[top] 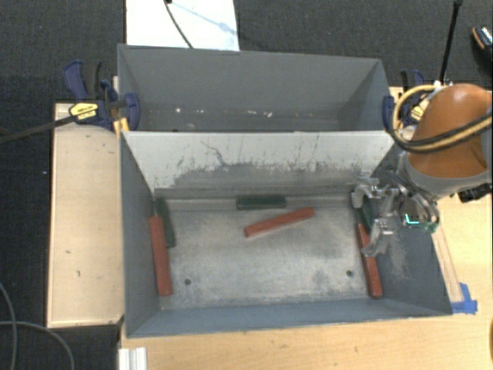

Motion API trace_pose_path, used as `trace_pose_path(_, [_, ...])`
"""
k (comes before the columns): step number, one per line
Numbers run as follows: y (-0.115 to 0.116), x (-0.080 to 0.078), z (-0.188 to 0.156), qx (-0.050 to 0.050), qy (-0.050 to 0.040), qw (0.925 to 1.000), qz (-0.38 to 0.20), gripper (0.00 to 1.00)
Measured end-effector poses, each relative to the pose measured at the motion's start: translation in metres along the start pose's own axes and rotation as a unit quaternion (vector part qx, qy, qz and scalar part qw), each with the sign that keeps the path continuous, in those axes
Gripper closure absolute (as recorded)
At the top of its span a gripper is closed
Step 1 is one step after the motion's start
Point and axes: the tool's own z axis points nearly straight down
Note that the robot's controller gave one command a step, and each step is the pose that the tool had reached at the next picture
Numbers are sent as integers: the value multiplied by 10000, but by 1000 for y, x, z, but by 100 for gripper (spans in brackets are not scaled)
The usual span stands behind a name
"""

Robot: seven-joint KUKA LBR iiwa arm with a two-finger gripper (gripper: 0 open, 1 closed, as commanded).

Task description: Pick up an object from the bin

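The right red stick (373, 277) is a thin, straight, reddish-brown bar. It lies on the floor of the bin (254, 284) at the right of the frame, just where the floor meets the sloping right wall, and it runs alongside that wall. Its lower end points toward the lower right corner of the floor. Its upper end is hidden under the gripper (377, 237), which hangs directly over that end. The metal parts there overlap too much to tell whether the gripper is spread, closed, or gripping the stick. The wall crowds the stick closely on its right side, while the floor on its left is bare.

Above the gripper, at the right edge of the frame, are the arm's rounded orange cover (451, 129) and looped yellow and black cables (407, 114). A small teal light glows on the wrist.

The middle red stick (279, 222) lies well apart toward the centre, tilted with its right end higher in the frame. Just above it, the back green stick (260, 203) lies dark and level along the foot of the rear wall. The two are near each other but apart.

At the far left, the left red stick (160, 257) runs down along the left wall. The left green stick (164, 222) lies close beside its upper part.
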Motion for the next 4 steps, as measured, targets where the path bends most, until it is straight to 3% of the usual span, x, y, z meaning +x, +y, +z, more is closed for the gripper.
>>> trace_pose_path(1, [81,-18,86,-17,-12,9960,888,0])
trace_pose_path(2, [128,-31,83,-10,-52,9989,465,0])
trace_pose_path(3, [126,-31,83,2,-46,9989,457,100])
trace_pose_path(4, [99,-23,-49,2,-75,9985,549,100])
